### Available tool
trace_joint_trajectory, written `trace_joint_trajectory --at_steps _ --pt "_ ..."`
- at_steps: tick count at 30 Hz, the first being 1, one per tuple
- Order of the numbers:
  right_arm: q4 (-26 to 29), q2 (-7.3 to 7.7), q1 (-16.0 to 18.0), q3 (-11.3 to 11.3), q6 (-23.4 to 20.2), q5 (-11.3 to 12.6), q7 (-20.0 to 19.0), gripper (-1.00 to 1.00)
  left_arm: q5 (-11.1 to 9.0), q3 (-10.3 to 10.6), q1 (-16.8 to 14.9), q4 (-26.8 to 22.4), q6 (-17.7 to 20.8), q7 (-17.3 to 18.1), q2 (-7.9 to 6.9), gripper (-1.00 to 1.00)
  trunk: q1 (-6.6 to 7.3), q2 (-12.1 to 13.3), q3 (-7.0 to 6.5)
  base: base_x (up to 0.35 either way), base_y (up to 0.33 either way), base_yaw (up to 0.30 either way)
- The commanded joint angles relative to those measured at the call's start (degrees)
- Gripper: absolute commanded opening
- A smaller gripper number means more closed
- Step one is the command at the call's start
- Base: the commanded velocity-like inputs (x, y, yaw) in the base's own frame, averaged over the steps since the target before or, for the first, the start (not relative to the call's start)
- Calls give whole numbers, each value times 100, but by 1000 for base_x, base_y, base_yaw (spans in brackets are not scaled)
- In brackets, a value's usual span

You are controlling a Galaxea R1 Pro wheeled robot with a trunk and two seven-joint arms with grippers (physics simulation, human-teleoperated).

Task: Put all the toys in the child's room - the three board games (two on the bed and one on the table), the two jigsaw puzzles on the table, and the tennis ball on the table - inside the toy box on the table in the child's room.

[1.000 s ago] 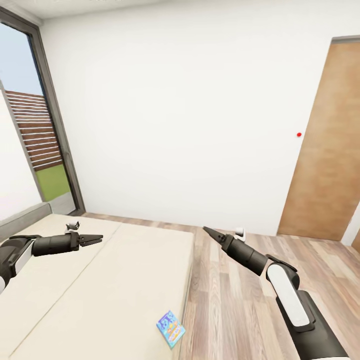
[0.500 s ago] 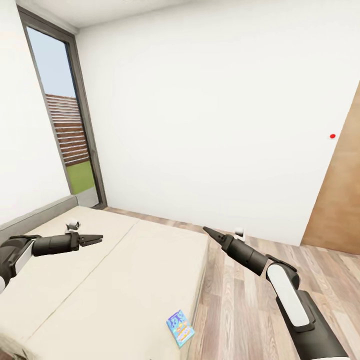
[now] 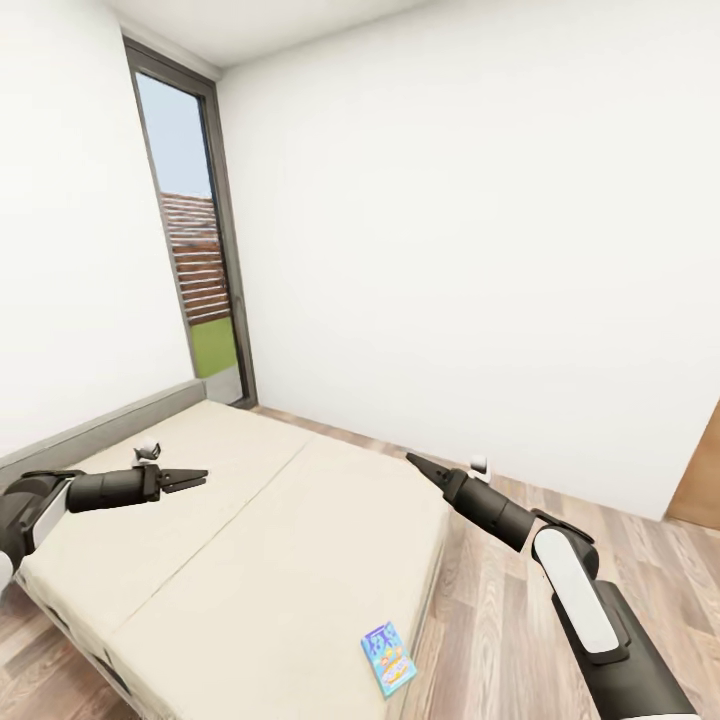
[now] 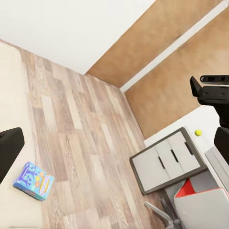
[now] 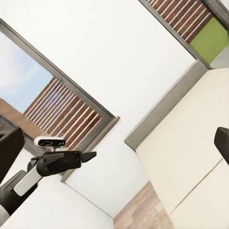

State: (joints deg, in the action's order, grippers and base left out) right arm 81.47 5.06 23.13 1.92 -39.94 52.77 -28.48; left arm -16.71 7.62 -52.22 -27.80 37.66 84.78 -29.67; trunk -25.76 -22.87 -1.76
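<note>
Left to right: the left gripper [image 3: 190,478], jaws open and empty, is held level over the bed [image 3: 250,540] on a forward-stretched arm. The bed's beige mattress runs away toward the window [image 3: 195,235]. One board game [image 3: 388,658], a flat blue box, lies at the mattress's near right corner, its long axis slanting toward that corner. The right gripper [image 3: 415,462], jaws likewise open and empty, points up and to the left above the bed's right edge. The box lies below and nearer than both grippers; the right arm is judged nearer, and needs to dip downward and back.
</note>
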Motion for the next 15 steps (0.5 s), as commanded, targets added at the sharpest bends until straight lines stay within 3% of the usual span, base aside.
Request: trace_joint_trajectory --at_steps 1,15 --pt "1 3 1 2 -23 23 1 100 -34 38 -5 3 61 13 -6 100 -2 -4 3 0 -2 292" --pt "1 3 4 5 -23 23 1 100 -34 38 -4 3 57 11 13 100 -2 -4 3 0 -69 292"
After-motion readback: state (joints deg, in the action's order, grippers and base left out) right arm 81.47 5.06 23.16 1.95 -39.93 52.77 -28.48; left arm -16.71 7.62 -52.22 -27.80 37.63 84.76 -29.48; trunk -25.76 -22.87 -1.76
